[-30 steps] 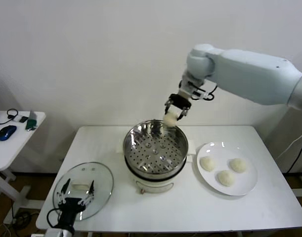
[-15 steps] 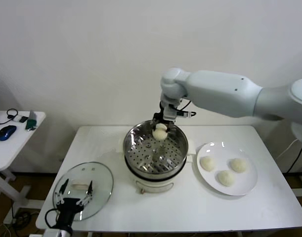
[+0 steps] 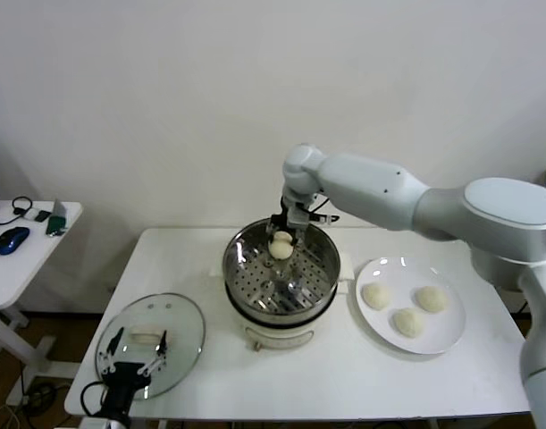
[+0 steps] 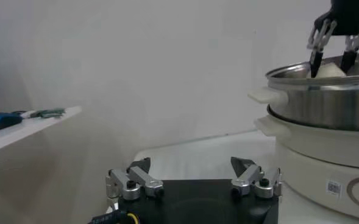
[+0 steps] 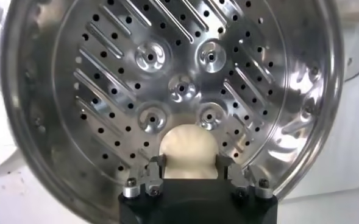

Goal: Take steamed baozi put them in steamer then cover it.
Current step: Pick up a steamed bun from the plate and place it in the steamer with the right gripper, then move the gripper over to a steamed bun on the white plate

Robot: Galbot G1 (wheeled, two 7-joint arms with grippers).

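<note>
My right gripper (image 3: 282, 234) is opening to let go of a cream-white baozi (image 3: 281, 248) inside the steel steamer (image 3: 246, 268), just above the far part of its perforated bottom. The right wrist view shows that baozi (image 5: 188, 152) between the fingers (image 5: 155, 167) over the steamer's holes (image 5: 136, 73). Three more baozi (image 3: 374, 296) (image 3: 429, 298) (image 3: 407, 322) lie on the white plate (image 3: 448, 337) to the right of the steamer. The glass cover (image 3: 189, 329) lies flat at the table's front left. My left gripper (image 4: 191, 175) is open and empty, low by the cover.
The steamer sits on a white pot base (image 3: 277, 335) at the table's middle. A small white side table (image 3: 13, 268) with a blue mouse (image 3: 11, 239) stands at the far left. The left wrist view shows the steamer's wall (image 4: 325, 106) close by.
My right gripper has moved left and down with the baozi, from above the steamer's far rim to inside the basket. The left arm has not moved.
</note>
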